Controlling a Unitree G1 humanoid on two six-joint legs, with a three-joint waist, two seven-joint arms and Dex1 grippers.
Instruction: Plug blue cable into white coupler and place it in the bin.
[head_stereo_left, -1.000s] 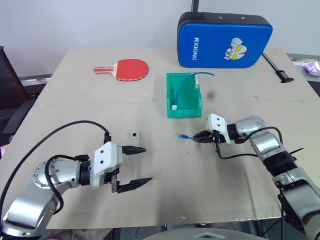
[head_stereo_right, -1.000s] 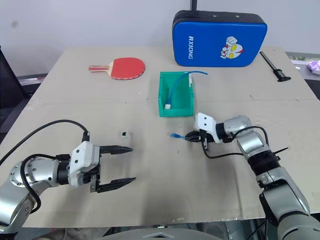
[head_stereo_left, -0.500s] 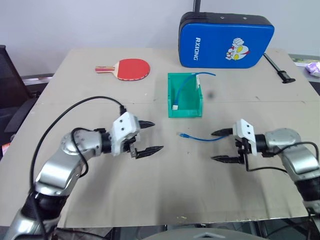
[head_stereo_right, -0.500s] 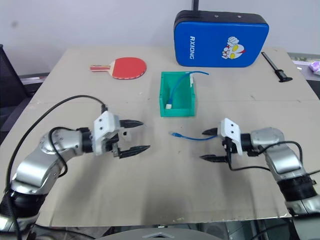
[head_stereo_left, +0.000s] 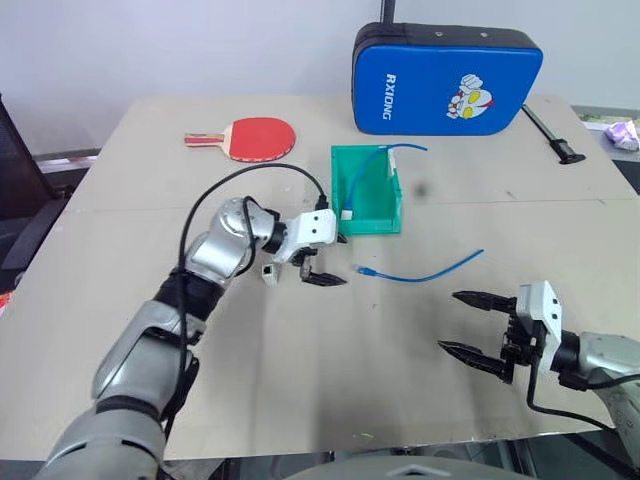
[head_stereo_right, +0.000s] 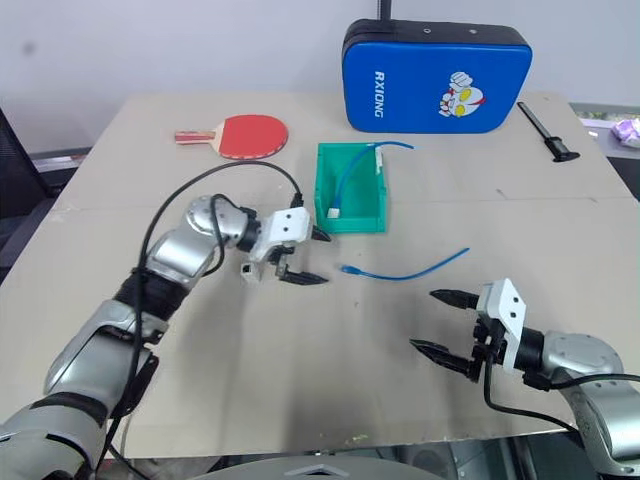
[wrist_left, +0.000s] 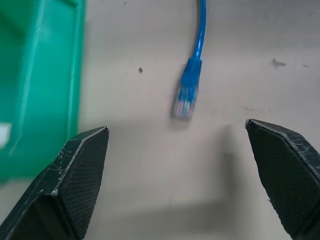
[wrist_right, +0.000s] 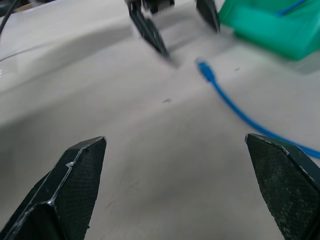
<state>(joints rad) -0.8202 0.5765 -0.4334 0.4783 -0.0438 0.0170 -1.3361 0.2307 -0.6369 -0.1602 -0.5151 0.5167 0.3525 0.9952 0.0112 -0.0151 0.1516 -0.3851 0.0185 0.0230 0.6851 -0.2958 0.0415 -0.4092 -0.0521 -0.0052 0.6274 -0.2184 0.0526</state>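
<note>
Beyond the left gripper (head_stereo_left: 330, 258), the bin (head_stereo_left: 368, 215) looks like smooth, slightly glossy green plastic. Between both grippers, the blue cable (head_stereo_left: 425, 271) has a sleek plastic jacket. The table (head_stereo_left: 300, 380) is matt, cardboard-like. The right gripper (head_stereo_left: 470, 323) fingers (wrist_right: 280, 180) show a finely textured black face.

The left gripper (wrist_left: 182, 165) has its jaws spread wide; the blue cable (wrist_left: 192, 75) plug lies just ahead between them, the bin (wrist_left: 45, 85) wall beside one finger.
</note>
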